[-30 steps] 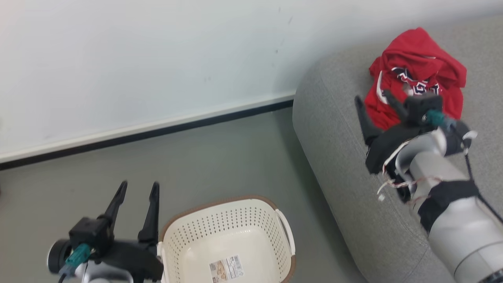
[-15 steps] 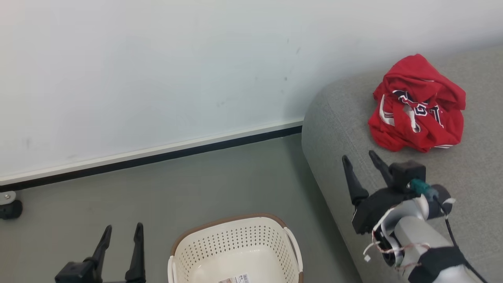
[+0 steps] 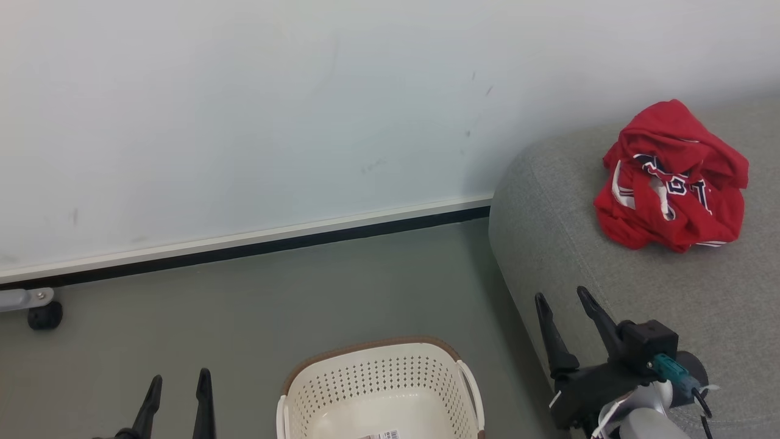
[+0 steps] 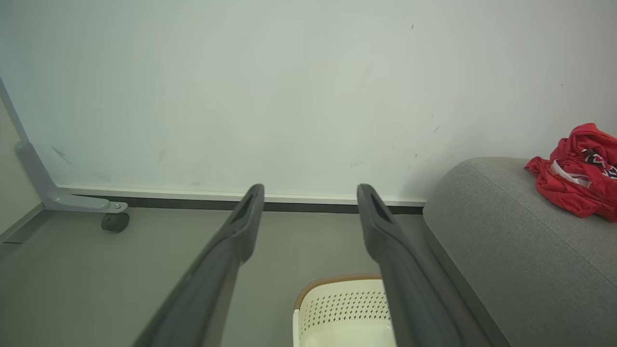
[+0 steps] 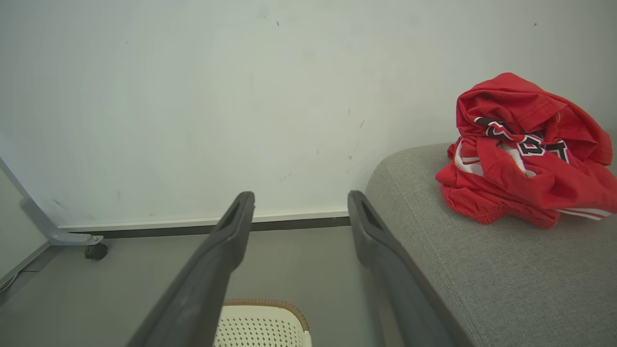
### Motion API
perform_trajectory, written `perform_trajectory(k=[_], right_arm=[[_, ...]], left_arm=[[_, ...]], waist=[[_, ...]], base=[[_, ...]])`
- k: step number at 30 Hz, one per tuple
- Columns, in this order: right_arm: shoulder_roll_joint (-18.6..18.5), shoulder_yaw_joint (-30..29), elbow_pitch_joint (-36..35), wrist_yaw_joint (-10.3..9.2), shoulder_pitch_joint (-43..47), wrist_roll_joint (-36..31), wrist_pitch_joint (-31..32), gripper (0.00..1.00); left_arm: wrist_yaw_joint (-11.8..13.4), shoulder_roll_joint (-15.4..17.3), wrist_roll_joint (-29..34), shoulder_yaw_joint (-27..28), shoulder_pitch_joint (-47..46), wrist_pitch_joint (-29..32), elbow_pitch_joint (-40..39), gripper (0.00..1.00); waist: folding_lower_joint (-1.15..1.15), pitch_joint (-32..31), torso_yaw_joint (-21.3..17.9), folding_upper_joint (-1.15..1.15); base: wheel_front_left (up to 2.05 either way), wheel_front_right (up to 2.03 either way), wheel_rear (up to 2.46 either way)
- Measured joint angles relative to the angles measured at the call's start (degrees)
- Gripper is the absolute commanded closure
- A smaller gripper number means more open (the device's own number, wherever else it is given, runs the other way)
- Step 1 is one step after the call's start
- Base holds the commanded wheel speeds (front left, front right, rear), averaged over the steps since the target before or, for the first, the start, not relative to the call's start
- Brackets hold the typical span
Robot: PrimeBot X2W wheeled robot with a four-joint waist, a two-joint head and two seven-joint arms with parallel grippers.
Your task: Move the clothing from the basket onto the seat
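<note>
The red clothing (image 3: 670,177) lies in one crumpled heap on the grey sofa seat (image 3: 609,292), well apart from the cream basket (image 3: 378,372), whose visible part holds only a sticker (image 3: 385,435). The move into the basket is not done, so what counts now is a clean grasp. The right gripper (image 3: 560,294), fingers spread and empty at the sofa's edge, has yet to reach the heap, and the basket's hidden near end needs checking. The left gripper (image 3: 181,375) is likewise spread and empty. Count: one heap, number of garments unclear; one basket; one sofa; two grippers.
</note>
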Motion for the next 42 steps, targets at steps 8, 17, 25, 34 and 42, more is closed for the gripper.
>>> perform_trajectory(k=[8, 17, 25, 34, 42], right_arm=[[-0.7, -2.5, -7.3, -0.53, 6.6, -1.1, 0.0, 0.0], [0.3, -4.5, -13.6, -1.01, 10.3, -3.1, 0.0, 0.0], [0.7, -6.6, -16.2, -1.03, 12.4, -4.1, 0.0, 0.0], [1.6, -9.3, -17.5, -1.03, 12.9, -6.6, 0.0, 0.0], [2.5, -10.6, -18.1, -1.03, 13.7, -7.6, 0.0, 0.0]], left_arm=[[0.0, -0.9, 0.2, 0.8, 0.2, 0.0, -1.5, 0.0], [0.0, -1.1, 1.5, 1.3, 1.4, -0.1, -3.2, 0.0], [0.0, -1.0, 2.4, 2.0, 1.6, -0.1, -3.8, 0.0], [0.0, -0.8, 4.3, 2.7, 1.5, -0.1, -3.8, 0.0], [0.0, -0.8, 5.7, 2.9, 1.5, -0.1, -3.4, 0.0]], waist=[[0.0, -0.2, 1.8, 0.0], [0.0, 0.3, 3.8, 0.0], [0.0, 0.7, 4.0, 0.0], [0.0, 0.9, 4.0, 0.0], [0.0, 1.0, 4.3, 0.0]], base=[[0.0, 0.0, 0.0], [0.0, 0.0, 0.0], [0.0, 0.0, 0.0], [0.0, 0.0, 0.0], [0.0, 0.0, 0.0]])
